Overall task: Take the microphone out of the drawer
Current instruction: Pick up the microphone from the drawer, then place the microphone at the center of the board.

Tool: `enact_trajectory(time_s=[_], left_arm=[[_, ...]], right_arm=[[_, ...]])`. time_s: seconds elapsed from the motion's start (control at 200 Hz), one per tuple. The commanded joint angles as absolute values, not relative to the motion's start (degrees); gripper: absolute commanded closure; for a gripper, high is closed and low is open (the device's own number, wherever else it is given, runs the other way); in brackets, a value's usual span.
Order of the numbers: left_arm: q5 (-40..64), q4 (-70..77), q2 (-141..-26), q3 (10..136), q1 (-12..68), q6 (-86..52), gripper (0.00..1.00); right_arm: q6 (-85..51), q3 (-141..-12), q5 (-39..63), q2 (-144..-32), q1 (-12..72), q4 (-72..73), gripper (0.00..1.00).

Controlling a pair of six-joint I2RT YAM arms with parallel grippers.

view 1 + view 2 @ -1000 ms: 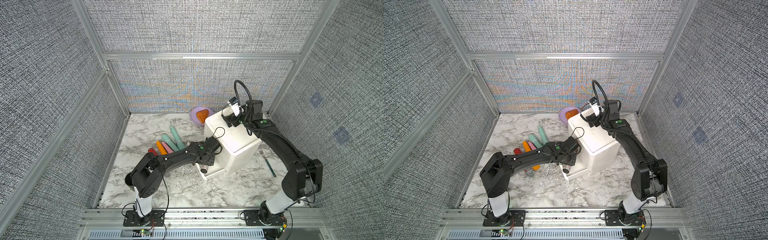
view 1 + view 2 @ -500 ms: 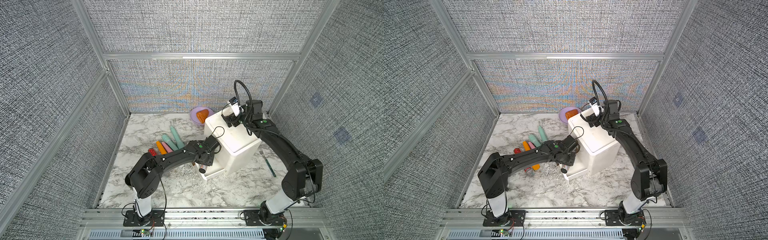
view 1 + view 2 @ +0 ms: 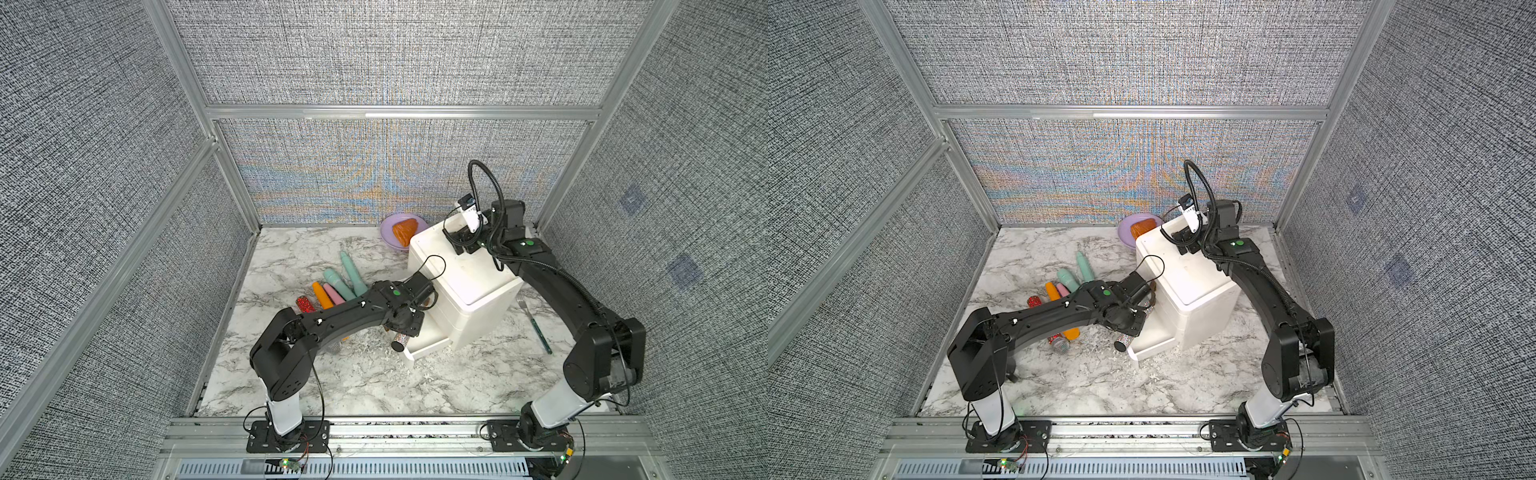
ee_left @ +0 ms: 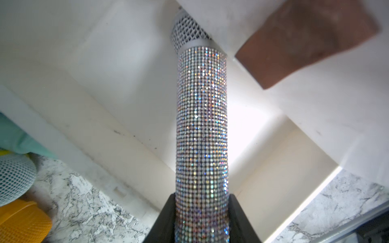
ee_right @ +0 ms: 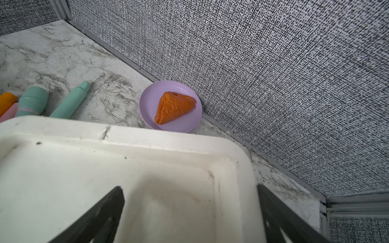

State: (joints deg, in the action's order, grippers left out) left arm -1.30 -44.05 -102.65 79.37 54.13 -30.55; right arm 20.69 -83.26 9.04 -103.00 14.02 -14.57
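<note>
A rhinestone-covered microphone (image 4: 201, 126) with a grey mesh head is clamped between the black fingers of my left gripper (image 4: 202, 218). Its head points into the open bottom drawer (image 4: 273, 157) of the white cabinet (image 3: 469, 282). In both top views its butt end (image 3: 400, 344) (image 3: 1122, 344) sticks out beside the drawer front (image 3: 428, 349) (image 3: 1152, 348), under the left gripper (image 3: 409, 328). My right gripper (image 5: 189, 210) hovers open over the cabinet top's back corner (image 3: 463, 243) (image 3: 1185, 243), holding nothing.
Several other toy microphones (image 3: 336, 286) lie in a row left of the cabinet, one with a mesh head (image 3: 1060, 344) under the left arm. A purple plate (image 5: 147, 105) with an orange wedge (image 5: 174, 107) sits at the back wall. A green-handled fork (image 3: 536, 324) lies right of the cabinet.
My left gripper has drawn the microphone slightly leftward, away from the drawer. The right arm has not moved.
</note>
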Motion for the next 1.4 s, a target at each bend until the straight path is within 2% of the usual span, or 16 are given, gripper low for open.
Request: enact_trajectory(time_s=[0.0,0.485,0.811,1.196,1.396], left_arm=[[-0.78,-46.5,-101.71,79.45,53.96,-29.71,1.0],[-2.87,-51.69,-95.01,75.93,52.91,-29.59,1.0],[-8.31,-50.37,-80.05,67.38,51.03,-30.96,1.0],[-20.15,-50.0,-64.45,58.27,44.56,-36.19,1.0],[-23.12,-50.73,-57.37,52.55,37.16,-40.63,1.0]], right_arm=[[19.08,-82.18,10.99,-104.25,14.06,-27.24,0.02],[19.0,-81.78,10.99,-103.79,14.06,-27.13,0.02],[18.9,-81.66,11.25,-103.97,14.11,-27.07,0.02],[18.95,-81.66,11.34,-103.77,14.2,-26.98,0.02],[18.88,-81.69,11.75,-103.76,14.19,-26.73,0.02]])
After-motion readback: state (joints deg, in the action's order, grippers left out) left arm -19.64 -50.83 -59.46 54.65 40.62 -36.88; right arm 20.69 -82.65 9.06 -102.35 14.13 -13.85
